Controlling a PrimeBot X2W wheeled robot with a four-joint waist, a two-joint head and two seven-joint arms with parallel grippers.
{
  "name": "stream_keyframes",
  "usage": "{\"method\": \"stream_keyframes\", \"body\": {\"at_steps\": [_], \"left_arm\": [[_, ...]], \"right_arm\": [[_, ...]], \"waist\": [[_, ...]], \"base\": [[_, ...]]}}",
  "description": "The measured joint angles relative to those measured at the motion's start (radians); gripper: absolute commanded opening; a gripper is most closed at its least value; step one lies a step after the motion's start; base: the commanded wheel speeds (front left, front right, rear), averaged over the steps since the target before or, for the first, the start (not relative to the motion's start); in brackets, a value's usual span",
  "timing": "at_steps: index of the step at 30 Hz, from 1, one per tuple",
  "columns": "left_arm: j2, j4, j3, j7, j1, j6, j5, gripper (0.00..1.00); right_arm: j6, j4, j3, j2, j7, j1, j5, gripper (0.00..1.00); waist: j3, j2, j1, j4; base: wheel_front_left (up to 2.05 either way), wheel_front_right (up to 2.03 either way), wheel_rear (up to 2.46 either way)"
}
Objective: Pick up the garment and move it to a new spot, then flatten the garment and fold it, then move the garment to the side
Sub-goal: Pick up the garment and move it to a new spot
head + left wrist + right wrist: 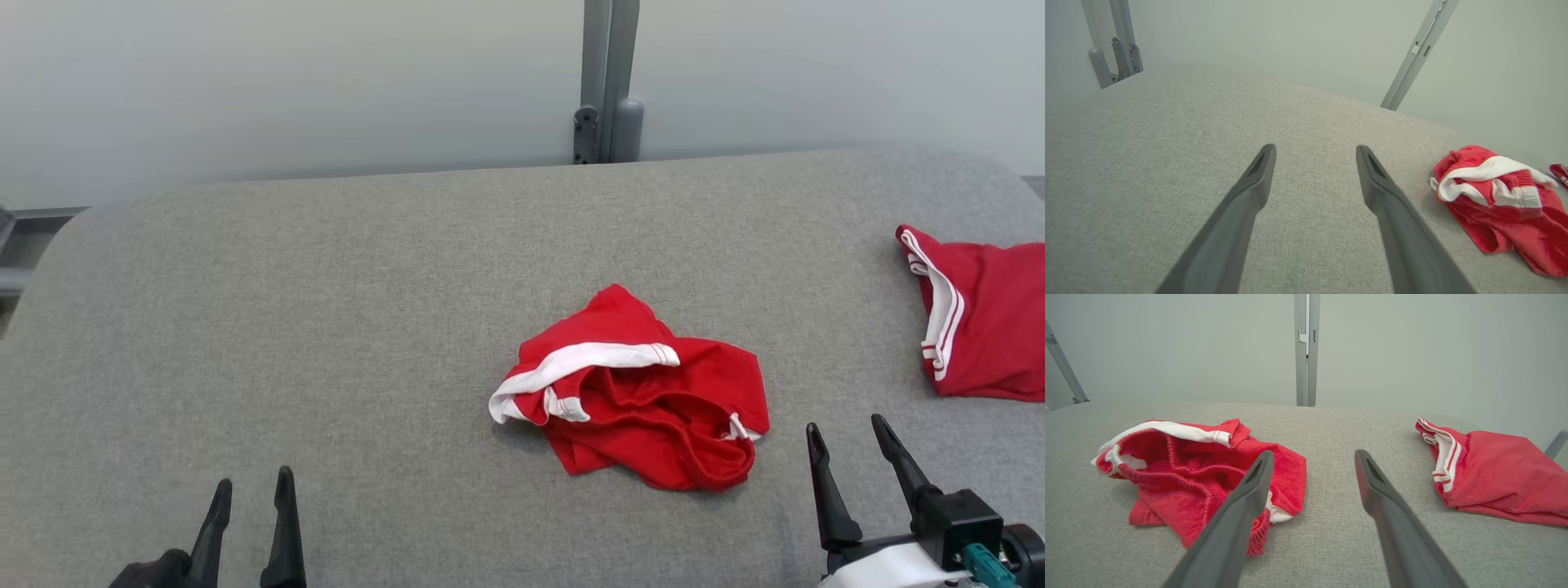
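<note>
On the tabletop [326,327], near the middle: the garment [629,392], red with white trim, lies crumpled in a heap, gripped by nothing.
Garment, hard to read: the folds bury its outline. The elastic waistband and the white band curl over each other, so its true shape cannot be told. In the right wrist view one finger of the right hand [1314,455] crosses in front of its near hem.
Second red garment [988,318]: lies flat at the tabletop's right end, well apart from the first, cut off by the head view's right edge.
Left hand [253,482]: fingers spread wide, nothing between them, over bare fabric at the near left. Its body is cut off by the bottom edge.
Right hand: fingers wide apart, empty, near the garment's right side.
Tabletop surface: grey woven fabric with rounded far corners.
Room: a plain pale wall [245,82], with a grey metal post [608,82] behind the far edge.
</note>
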Motion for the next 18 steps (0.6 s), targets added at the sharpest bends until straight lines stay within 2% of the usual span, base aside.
{"method": "stream_keyframes", "body": {"at_steps": [4,10,18], "left_arm": [[-0.031,-0.013,0.082,0.000,0.051,-0.059,0.098,1.00],[-0.077,0.008,0.190,0.000,0.085,-0.119,0.185,1.00],[-0.106,0.023,0.227,0.000,0.087,-0.141,0.241,1.00]], "right_arm": [[0.000,0.011,-0.024,0.000,0.000,0.032,0.004,1.00],[0.000,0.027,-0.029,0.001,0.000,0.044,0.011,1.00],[0.000,0.033,-0.024,0.002,0.000,0.044,0.019,1.00]], "waist": [[-0.032,0.0000,0.0000,0.028],[-0.063,0.0000,0.0000,0.053],[-0.062,0.0000,0.0000,0.042]], "base": [[0.00,0.00,0.00],[0.00,0.00,0.00],[0.00,0.00,0.00]]}}
